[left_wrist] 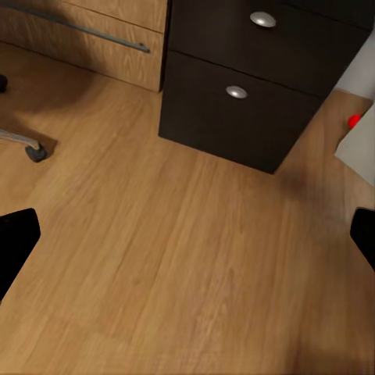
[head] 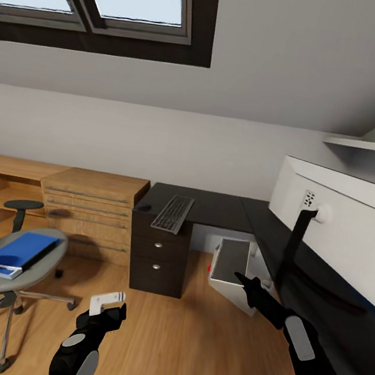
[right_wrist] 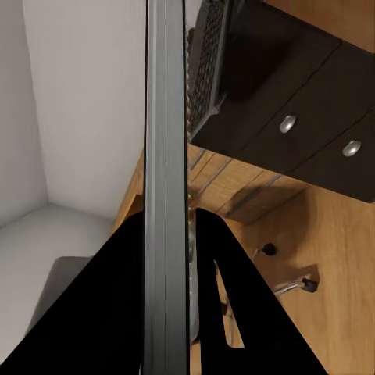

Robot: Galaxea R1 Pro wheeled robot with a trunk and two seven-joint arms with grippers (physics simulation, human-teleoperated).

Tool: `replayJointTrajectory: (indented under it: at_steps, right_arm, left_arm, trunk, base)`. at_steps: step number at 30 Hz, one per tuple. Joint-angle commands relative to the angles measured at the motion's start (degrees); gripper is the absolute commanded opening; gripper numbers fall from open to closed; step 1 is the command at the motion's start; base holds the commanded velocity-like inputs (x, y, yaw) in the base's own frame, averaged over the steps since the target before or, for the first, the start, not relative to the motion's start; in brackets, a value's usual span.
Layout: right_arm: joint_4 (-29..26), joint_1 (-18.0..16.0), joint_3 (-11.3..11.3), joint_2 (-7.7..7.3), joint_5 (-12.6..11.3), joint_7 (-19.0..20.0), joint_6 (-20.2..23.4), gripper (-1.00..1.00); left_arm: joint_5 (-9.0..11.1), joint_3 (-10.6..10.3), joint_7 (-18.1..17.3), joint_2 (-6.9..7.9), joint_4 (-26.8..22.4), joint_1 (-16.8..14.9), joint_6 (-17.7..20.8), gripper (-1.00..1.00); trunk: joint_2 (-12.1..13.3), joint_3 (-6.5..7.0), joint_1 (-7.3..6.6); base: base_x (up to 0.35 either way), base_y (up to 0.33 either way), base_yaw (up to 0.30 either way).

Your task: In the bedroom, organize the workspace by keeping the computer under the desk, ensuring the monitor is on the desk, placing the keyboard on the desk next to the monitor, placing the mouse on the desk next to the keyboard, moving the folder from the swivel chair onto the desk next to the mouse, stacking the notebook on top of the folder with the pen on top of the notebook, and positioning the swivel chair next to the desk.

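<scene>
The light grey computer stands tilted on the floor at the desk's inner corner. My right gripper is shut on its upper edge, and that grey panel runs between the black fingers. On the desk lie the keyboard and, left of it, the mouse. The monitor stands on the desk's right wing, white back toward me. The blue folder lies on the swivel chair seat at the left. My left gripper hangs open over bare floor. The notebook and pen are out of view.
A dark two-drawer unit sits under the keyboard end of the desk, with a light wooden drawer cabinet against its left side. White shelves hang above the monitor. Wood floor stretches between the chair and the drawer unit.
</scene>
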Motion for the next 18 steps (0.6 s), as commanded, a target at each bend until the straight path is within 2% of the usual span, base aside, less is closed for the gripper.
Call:
replayJointTrajectory:
  at_steps: [1, 10, 18]
  right_arm:
    - [0.0, 0.0, -0.2, 0.02, -0.3, 0.2, 0.5, -1.0]
    - [0.1, 0.0, -0.2, 0.08, -0.3, 0.0, 0.2, -1.0]
    - [0.2, 0.0, -0.2, 0.32, -0.3, -1.3, -4.4, -1.0]
  left_arm:
    - [0.6, -0.1, 0.5, 0.02, -0.1, 0.0, 0.1, 1.0]
    - [0.6, -0.1, 0.6, 0.02, -0.3, -0.1, 0.1, 1.0]
    - [0.6, -0.1, 0.7, 0.02, -0.3, -0.1, 0.1, 1.0]
  trunk:
    - [0.4, 0.12, -0.2]
    - [0.4, 0.12, -0.2]
    - [0.4, 0.12, -0.2]
  base:
    - [0.328, 0.093, 0.0]
    - [0.328, 0.026, 0.0]
    - [0.328, 0.0, 0.0]
